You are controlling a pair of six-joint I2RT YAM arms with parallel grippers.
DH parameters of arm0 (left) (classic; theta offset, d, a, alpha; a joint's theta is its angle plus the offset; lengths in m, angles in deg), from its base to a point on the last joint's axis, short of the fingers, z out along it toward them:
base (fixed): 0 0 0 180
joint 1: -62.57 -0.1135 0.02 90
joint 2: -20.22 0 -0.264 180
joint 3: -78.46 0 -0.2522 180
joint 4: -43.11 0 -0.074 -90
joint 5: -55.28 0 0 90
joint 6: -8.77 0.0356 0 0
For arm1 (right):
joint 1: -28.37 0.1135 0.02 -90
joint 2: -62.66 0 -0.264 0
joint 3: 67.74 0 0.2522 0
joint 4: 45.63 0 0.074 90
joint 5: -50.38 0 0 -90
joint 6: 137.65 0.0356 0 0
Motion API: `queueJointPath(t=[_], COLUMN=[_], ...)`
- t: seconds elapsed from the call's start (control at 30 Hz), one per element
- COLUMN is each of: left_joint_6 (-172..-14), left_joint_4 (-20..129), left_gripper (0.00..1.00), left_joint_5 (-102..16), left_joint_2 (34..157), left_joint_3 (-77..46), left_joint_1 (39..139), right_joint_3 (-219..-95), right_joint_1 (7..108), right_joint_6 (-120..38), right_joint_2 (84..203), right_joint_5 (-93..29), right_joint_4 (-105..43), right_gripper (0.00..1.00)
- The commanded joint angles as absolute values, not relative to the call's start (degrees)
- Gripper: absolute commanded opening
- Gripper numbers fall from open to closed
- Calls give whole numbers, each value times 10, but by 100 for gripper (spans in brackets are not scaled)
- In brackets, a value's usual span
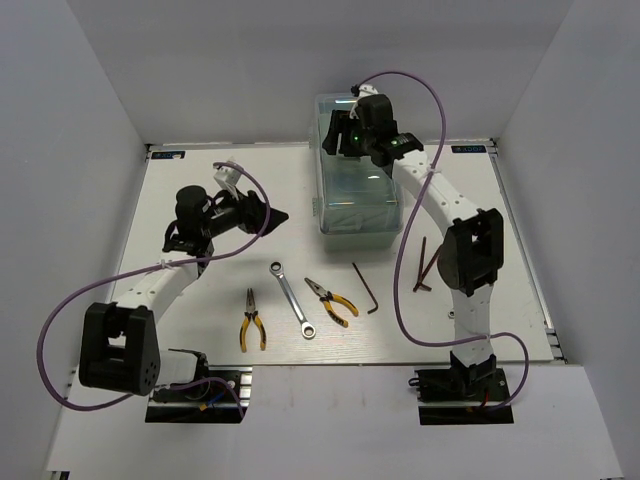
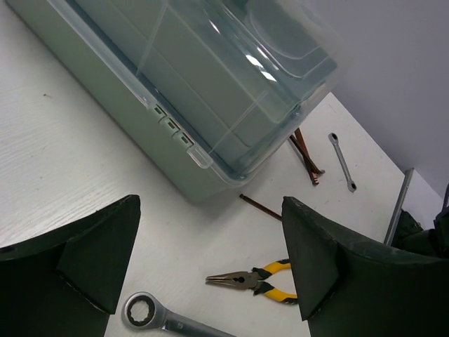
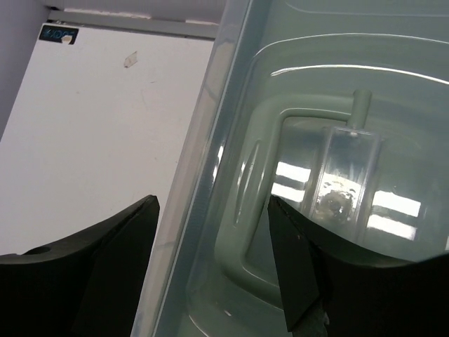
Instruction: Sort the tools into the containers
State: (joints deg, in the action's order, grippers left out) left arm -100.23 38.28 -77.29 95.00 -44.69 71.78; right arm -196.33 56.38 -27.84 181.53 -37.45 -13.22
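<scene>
toolbox (image 1: 352, 200) lies 12-to-6, lid shut; right gripper (image 3: 210, 217) hangs over its handle (image 3: 347, 168), left gripper (image 2: 210, 210) off at 9 o'clock, both spread, empty.

Two matched arms. Both the left arm (image 1: 150, 290) and the right arm (image 1: 440, 200) have white links, black joint housings and black base plates (image 1: 195, 395) at the counter's (image 1: 520, 230) near edge. A purple cable (image 1: 60, 320) loops along each. A green indicator light (image 1: 352, 127) shows near the right wrist. The left fingers (image 2: 98, 260) and right fingers (image 3: 309, 281) are black, matte and wedge-shaped.

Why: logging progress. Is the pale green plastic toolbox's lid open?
No, the translucent lid sits closed on the pale green plastic toolbox.
</scene>
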Motion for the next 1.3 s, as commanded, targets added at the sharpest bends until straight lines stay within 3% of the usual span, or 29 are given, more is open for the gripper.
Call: queueJointPath(t=[0.0, 0.1, 0.33, 0.4, 0.83, 1.27], left_joint_6=[-1030, -1054, -1081, -1081, -1081, -1143], left_joint_4=[328, 301, 274, 274, 257, 227], left_gripper=[91, 88, 78, 78, 80, 85], left_joint_5=[-802, -814, -839, -839, -804, -810], left_joint_2=[954, 986, 1025, 1025, 991, 1144], left_joint_3=[-463, -463, -451, -451, -408, -225], left_joint_1=[717, 717, 717, 717, 717, 746], right_joint_3=[-1970, -1961, -1951, -1956, -1965, -1958], right_joint_1=[576, 581, 573, 571, 528, 509], right_joint_6=[-267, -249, -165, -158, -127, -125], right_joint_2=[1821, 1824, 1818, 1810, 1772, 1772], right_joint_5=[-454, -445, -317, -298, -239, -231], right_joint_4=[-130, -114, -117, -119, -134, -141], right_gripper=[70, 70, 40, 38, 33, 33])
